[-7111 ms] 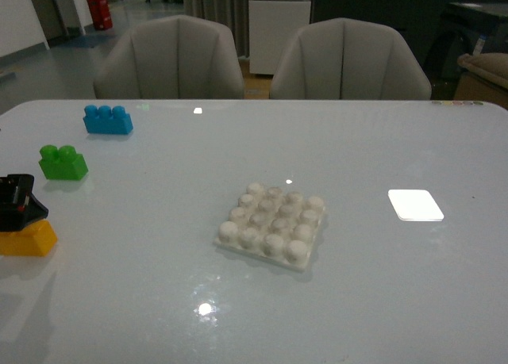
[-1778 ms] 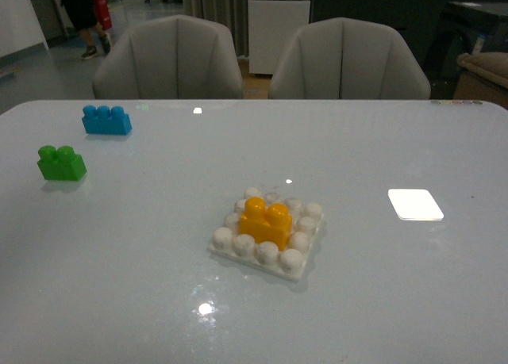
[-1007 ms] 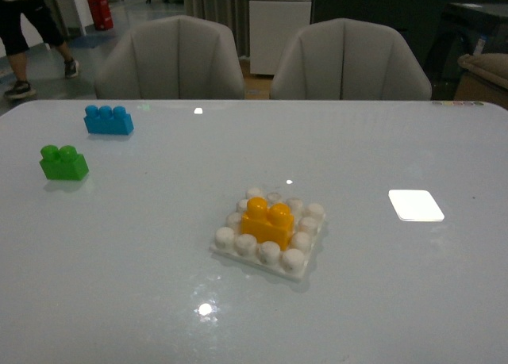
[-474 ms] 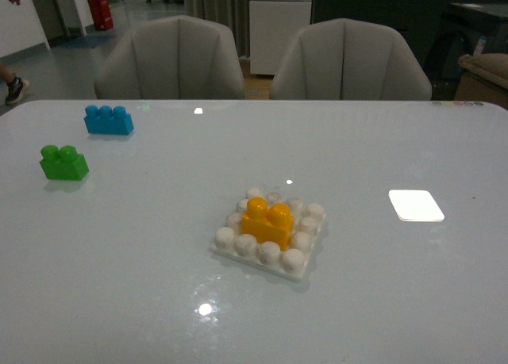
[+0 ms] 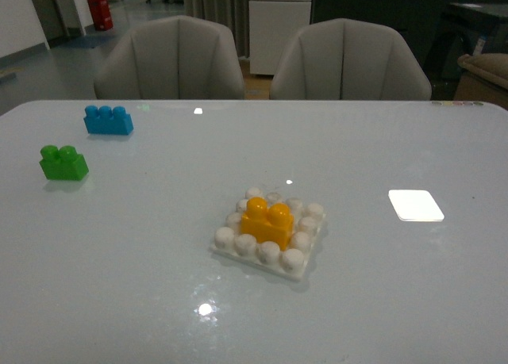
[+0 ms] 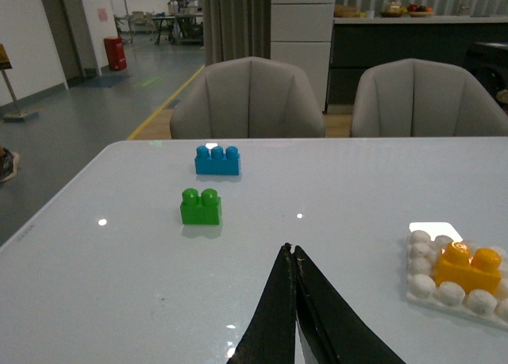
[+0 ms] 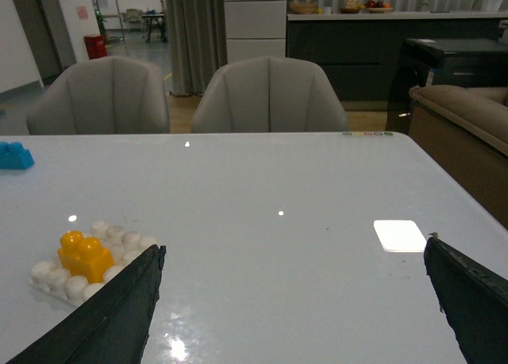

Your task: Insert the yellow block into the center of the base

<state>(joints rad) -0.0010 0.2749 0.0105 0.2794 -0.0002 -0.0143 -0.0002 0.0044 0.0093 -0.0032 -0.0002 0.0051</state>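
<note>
No legible text, label, brand, number or sign appears in any view. A small sign on a stand (image 6: 5,59) at the far left of the left wrist view is too small to read.

The left pincer (image 6: 294,257) has its fingers pressed together, while the right pincer (image 7: 294,281) is spread wide.

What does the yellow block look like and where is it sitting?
The yellow block is a small yellow-orange brick of shiny plastic with two round studs on top. It stands upright, pressed onto the middle of the white studded base, with white studs showing all around it. Nothing else touches it, and neither arm is near it.
</note>
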